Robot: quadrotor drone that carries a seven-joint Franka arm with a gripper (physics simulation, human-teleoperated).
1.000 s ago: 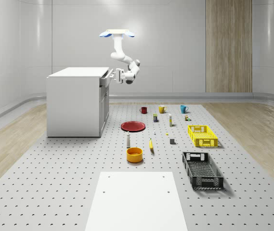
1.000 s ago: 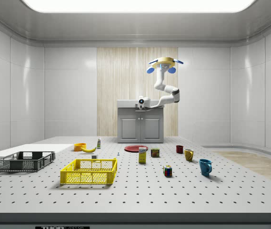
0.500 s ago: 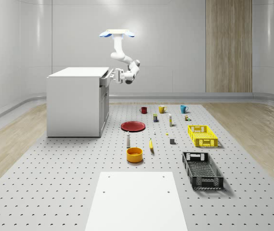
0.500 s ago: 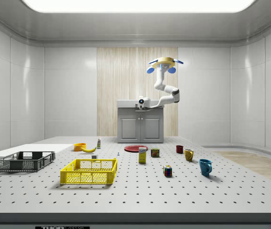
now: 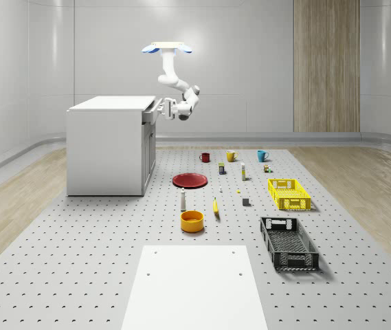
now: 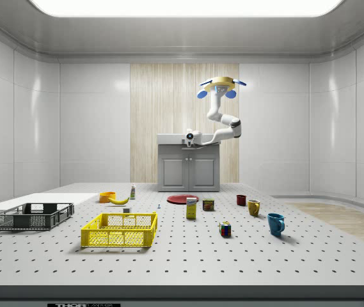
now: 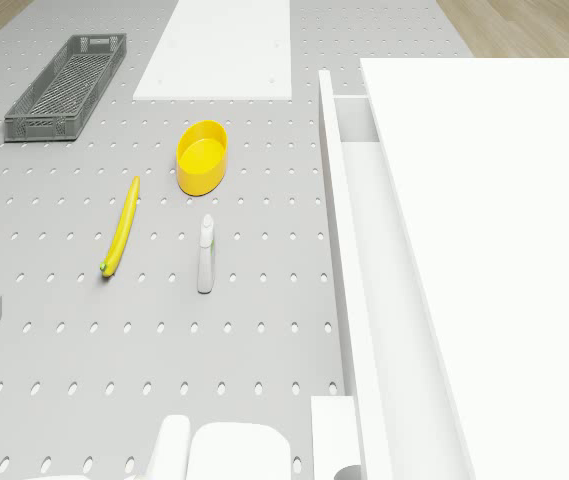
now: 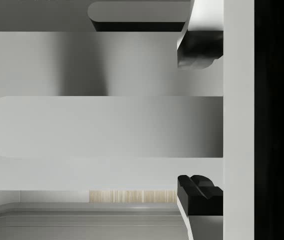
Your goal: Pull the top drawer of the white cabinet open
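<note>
Drone (image 5: 167,47) hovering upper centre beside cabinet (image 5: 106,148), gripper (image 5: 163,108) spread astride handle (image 8: 102,127) without visibly pinching, drawer (image 7: 364,250) slightly out, nothing moved since earlier, pull seemingly stalled.

The drone (image 5: 167,48) hovers just beside the white cabinet (image 5: 109,146) — at its 1 o'clock — arm bent down, gripper (image 5: 161,110) at the slightly pulled-out top drawer (image 5: 151,111); red plate (image 5: 190,180) at the cabinet's 4 o'clock.

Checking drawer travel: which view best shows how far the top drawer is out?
Drone view: the top drawer shows from above, its open cavity exposed beside the cabinet top. Whole-scene view shows it slightly protruding. Side view shows its front at the gripper.
</note>
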